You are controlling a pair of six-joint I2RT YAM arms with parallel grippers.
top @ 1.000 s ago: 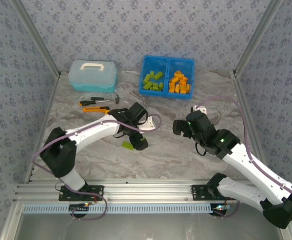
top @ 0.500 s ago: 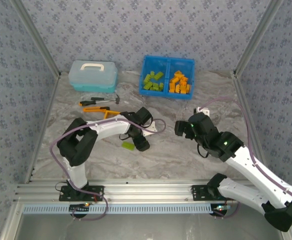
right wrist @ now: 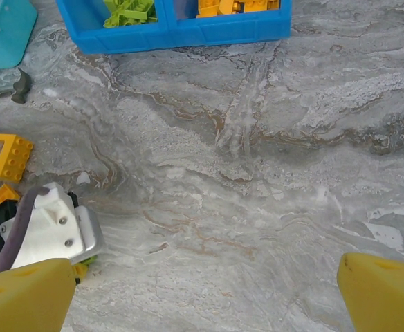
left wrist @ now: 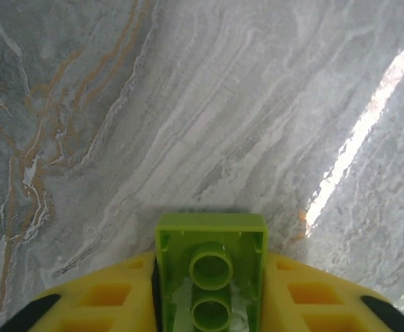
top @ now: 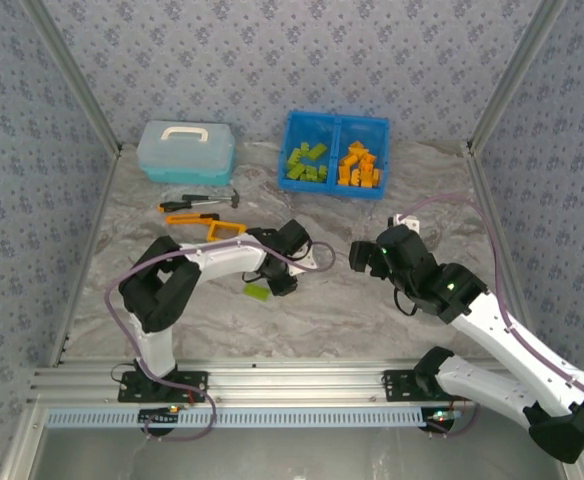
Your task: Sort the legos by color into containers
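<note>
Now, with the left fingers (left wrist: 112, 304) clamped on a green brick (left wrist: 211, 277) down at the counter (left wrist: 223, 104) and the right fingers (right wrist: 382, 283) apart, lift straight up, then carry it to the left, green compartment of the tray (top: 334, 191).

Bare table (top: 372, 310) lies open from the middle up to the blue tray (top: 332, 190); tools (top: 200, 203) and box (top: 187, 152) crowd the upper left.

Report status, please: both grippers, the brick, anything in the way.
Left gripper shut on green brick. Right gripper open, empty. Tray ahead, green pieces in left half. Orange frame lies aside, not blocking.
</note>
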